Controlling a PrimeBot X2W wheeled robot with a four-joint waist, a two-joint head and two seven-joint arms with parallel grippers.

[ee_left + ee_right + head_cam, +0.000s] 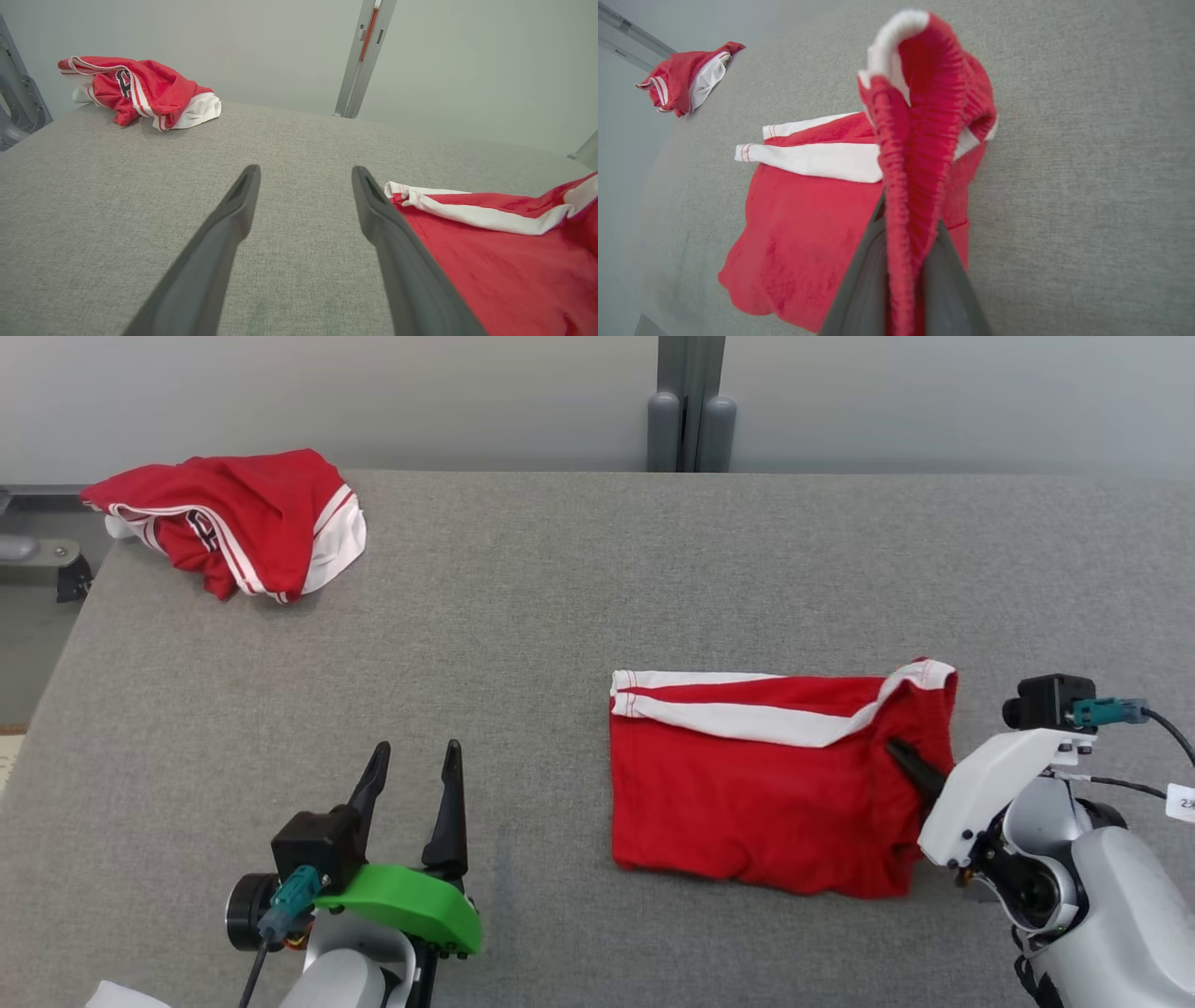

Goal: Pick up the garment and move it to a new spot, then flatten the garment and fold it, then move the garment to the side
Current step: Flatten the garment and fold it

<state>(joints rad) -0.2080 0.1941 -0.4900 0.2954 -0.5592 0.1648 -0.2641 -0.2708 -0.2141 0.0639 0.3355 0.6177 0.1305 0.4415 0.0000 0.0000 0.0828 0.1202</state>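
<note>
The right hand (901, 753) is clamped on the elastic waistband (920, 116) at the right end of the folded red garment (747, 793), and holds this edge a little above the bench (523, 616). The garment lies on the near right part of the bench, its long axis running left to right, so all the cloth stretches to the left of this hand. The left hand (417, 749) stands empty, fingers apart, well apart from the garment's left edge. I judge the folding unfinished; a sideways pull would trail the cloth along its length.
</note>
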